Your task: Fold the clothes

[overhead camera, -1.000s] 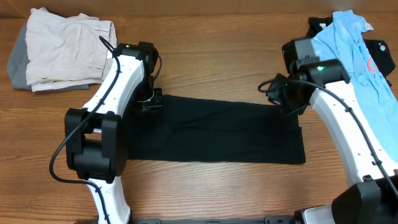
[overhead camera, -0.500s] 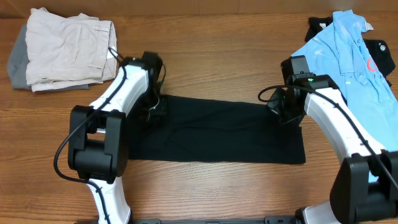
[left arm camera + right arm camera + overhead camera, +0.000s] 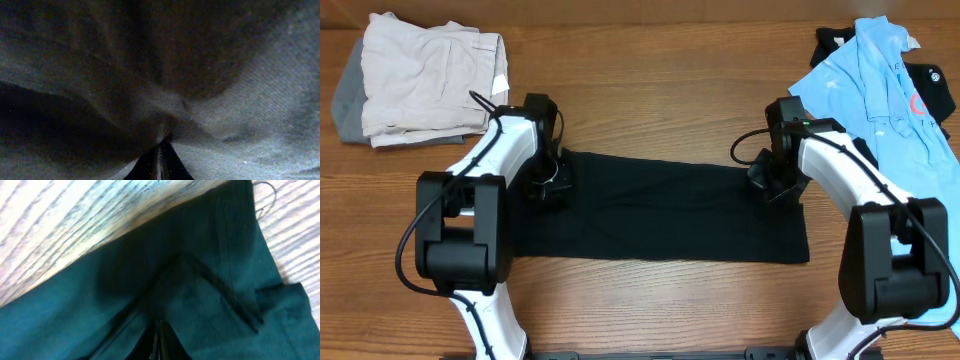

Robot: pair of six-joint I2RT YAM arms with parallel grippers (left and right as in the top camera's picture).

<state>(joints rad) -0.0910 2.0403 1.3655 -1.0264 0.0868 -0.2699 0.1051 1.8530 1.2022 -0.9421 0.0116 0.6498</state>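
Wood-grain tabletop [image 3: 650, 60] carries everything: the black shirt [image 3: 670, 215] lies flattened into a long band across the middle, nearer the front edge, a light blue polo [image 3: 882, 80] is heaped at the far right corner, and a folded beige garment [image 3: 425, 80] sits at the far left corner. The left tool [image 3: 548, 186] is down on the band's far left end and the right tool [image 3: 777, 180] on its far right end, each closed with its tips on or just over the black cloth. The shirt looks light, limp and not slippery. It would likely sag and drag wherever it is unsupported, so the corners and the stitched edges are the sensible places to hold, with both ends raised together. The overhead view gives the whole outline and the spacing of the arms but hides the tips under the wrists. The left wrist view shows only cloth, its wrinkles running into the closed tips, while the right wrist view adds a close view of the shirt's far edge lying against bare wood.
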